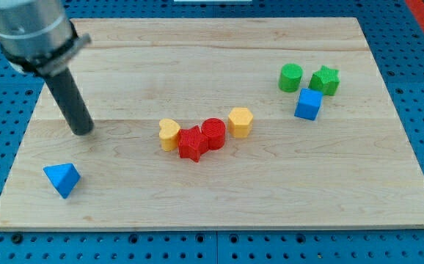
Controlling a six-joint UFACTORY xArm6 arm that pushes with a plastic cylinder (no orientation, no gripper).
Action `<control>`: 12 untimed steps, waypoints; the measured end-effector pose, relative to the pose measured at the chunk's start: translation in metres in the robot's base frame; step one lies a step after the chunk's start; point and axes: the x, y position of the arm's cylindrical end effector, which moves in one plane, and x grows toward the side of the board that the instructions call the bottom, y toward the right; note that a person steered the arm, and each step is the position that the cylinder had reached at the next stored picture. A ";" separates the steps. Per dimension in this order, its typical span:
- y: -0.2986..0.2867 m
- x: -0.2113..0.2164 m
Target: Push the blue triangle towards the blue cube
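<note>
The blue triangle (61, 178) lies near the board's bottom left corner. The blue cube (308, 104) sits at the view's right, just below a green cylinder (290, 77) and a green star (325, 80). My tip (84, 130) rests on the board at the left, above and slightly right of the blue triangle, with a clear gap between them. The rod rises up to the view's top left.
A row of blocks sits mid-board: a yellow heart (169, 134), a red star (191, 144), a red cylinder (213, 133) and a yellow hexagon (240, 122). The wooden board (212, 205) lies on a blue pegboard.
</note>
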 end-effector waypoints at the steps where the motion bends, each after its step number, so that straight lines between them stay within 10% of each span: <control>1: -0.053 0.002; 4: -0.045 0.158; 12: 0.109 0.027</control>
